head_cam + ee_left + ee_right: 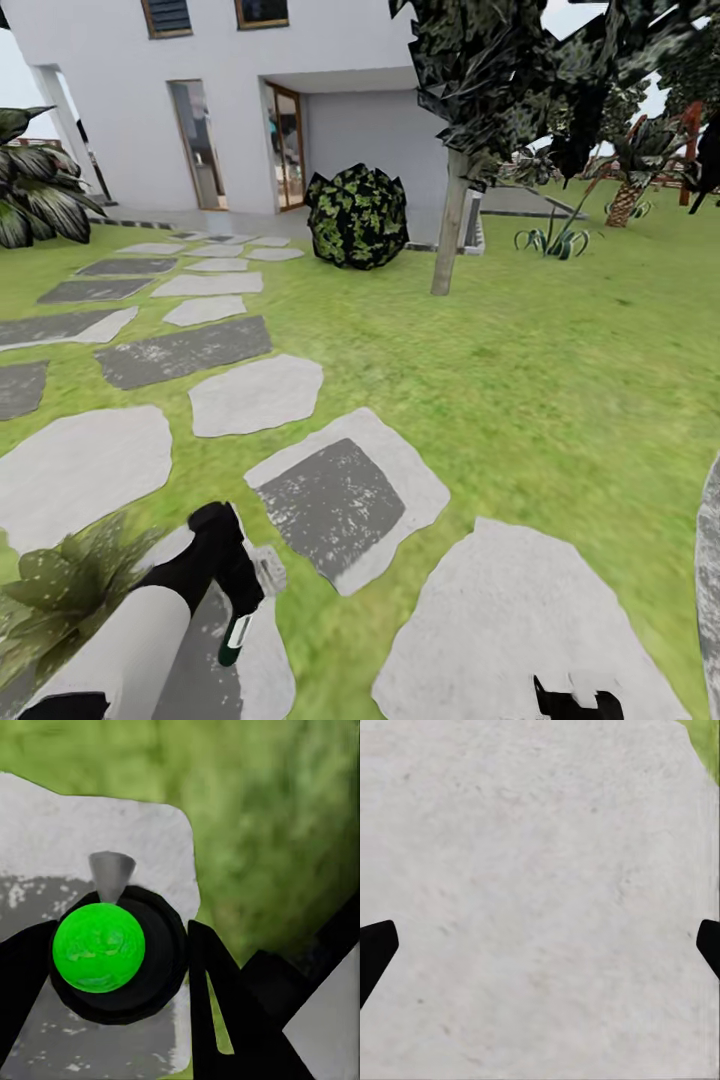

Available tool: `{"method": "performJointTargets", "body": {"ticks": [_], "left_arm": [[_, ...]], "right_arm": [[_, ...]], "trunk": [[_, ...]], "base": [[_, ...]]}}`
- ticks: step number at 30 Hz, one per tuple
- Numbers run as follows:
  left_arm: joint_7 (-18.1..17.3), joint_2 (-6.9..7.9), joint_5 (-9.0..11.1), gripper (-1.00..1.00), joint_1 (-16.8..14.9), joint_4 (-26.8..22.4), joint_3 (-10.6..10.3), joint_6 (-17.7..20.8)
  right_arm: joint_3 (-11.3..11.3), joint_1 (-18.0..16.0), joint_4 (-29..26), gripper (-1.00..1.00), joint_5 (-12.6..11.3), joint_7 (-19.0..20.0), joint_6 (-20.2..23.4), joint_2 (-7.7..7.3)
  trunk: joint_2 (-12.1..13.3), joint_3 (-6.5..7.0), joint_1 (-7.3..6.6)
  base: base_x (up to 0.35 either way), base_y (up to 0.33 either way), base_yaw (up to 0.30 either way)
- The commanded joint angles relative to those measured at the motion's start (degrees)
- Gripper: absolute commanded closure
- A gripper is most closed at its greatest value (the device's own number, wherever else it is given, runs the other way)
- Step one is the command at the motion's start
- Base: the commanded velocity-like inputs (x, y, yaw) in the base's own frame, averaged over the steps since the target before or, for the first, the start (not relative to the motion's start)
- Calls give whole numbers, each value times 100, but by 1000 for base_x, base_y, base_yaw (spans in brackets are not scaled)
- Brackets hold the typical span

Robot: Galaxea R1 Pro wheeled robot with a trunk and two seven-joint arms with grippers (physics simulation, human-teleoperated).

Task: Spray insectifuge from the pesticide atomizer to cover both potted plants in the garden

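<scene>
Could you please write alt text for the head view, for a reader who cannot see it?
The left gripper holds the pesticide atomizer pointing down over a grey stepping stone, beside a speckled potted plant at lower left. A green lawn with more stones leads to a white house, a round bush and a tree.

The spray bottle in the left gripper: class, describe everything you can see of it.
The spray bottle is slim and dark green with a pale band, hanging downward from the left gripper above a grey stepping stone. In the left wrist view its end is a bright green dome in a black ring, clamped between the black fingers.
</scene>
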Motion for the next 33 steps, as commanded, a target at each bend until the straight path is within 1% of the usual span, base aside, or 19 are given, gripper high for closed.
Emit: {"method": "performJointTargets", "body": {"ticks": [1, 2, 3, 4, 5, 6, 8, 9, 11, 13, 14, 17, 18, 21, 24, 28, 29, 31, 33], "left_arm": [[-41, -38, -2, 100, -1, -112, 54, 56], [-38, -50, 70, 100, 2, -170, 60, 55], [-27, -64, 296, 100, 11, -226, 62, 49], [-4, -86, 622, 100, 19, -260, 57, 26], [27, -97, 863, 100, 26, -272, 45, 12], [122, -111, 1216, 100, 38, -283, 25, -6], [377, -177, 1609, 100, 68, -286, 7, -46], [553, -245, 1731, 100, 80, -263, 0, -130], [802, -406, 1834, 100, 90, -235, 0, -524], [890, -538, 1896, 100, 98, -226, 2, -919], [902, -567, 1963, 100, 99, -225, 2, -984], [938, -609, 2496, 100, 100, -223, 2, -1099], [963, -614, 2588, 100, 104, -218, 2, -1117], [1153, -622, 2727, 100, 249, -154, 1, -1360], [1506, -611, 2766, 100, 554, -122, 2, -2163], [1634, -588, 2752, 100, 868, -111, -11, -2704], [1640, -571, 2761, 100, 919, -109, -10, -2849], [1639, -555, 2769, 100, 960, -102, -2, -3140], [1634, -553, 2771, 100, 973, -60, -9, -3280]], "right_arm": [[-49, -6, 9, -100, 60, -3, -21, 1], [-52, -6, 7, -100, 60, -3, -21, 1], [-54, -6, 1, -100, 60, -3, -21, -5], [-57, -6, -6, -100, 60, -3, -21, -17], [-60, -6, -10, -100, 60, -3, -23, -28], [-62, -6, -14, -100, 57, -3, -22, -40], [-61, -6, -16, -100, 53, -3, -23, -48], [-60, -6, -17, -100, 52, -5, -22, -50], [-64, -6, -17, -100, 51, -13, -21, -55], [-65, -6, -17, -100, 51, -19, -22, -59], [-65, -6, -17, -100, 51, -20, -24, -60], [-65, -6, -17, -100, 51, -21, -23, -61], [-65, -6, -17, -100, 51, -21, -24, -61], [-65, -6, -17, -100, 51, -17, -23, -61], [-62, -6, -19, -100, 51, 12, -21, -61], [-49, -6, -62, -100, 65, 48, -24, -67], [-41, -6, -178, -100, 73, 55, -23, -68], [93, -6, -618, -100, 172, 127, -16, -69], [333, -6, -1178, -100, 396, 469, 6, -69]], "trunk": [[-2, -5, 0], [-2, -5, 0], [-2, -5, 0], [-2, -5, 0], [-2, -5, 0], [-2, -5, 0], [-2, -5, 0], [-2, -5, 0], [-2, -5, 0], [-2, -5, 0], [-2, -5, 0], [-2, -5, 0], [-2, -5, 0], [-2, -5, 0], [-2, -5, 0], [-2, -5, 0], [-2, -5, 0], [-2, -5, 0], [-2, -5, 0]], "base": [[68, -31, -263], [44, -20, -263], [22, -10, -263], [11, -5, -263], [7, -3, -263], [4, -2, -263], [2, -1, -263], [1, 0, -263], [0, 0, -263], [0, 0, -263], [0, 0, -263], [0, 0, -263], [0, 0, -263], [0, 0, -263], [0, 0, -262], [0, 0, -111], [0, 0, -20], [0, 0, -8], [0, 0, -3]]}}
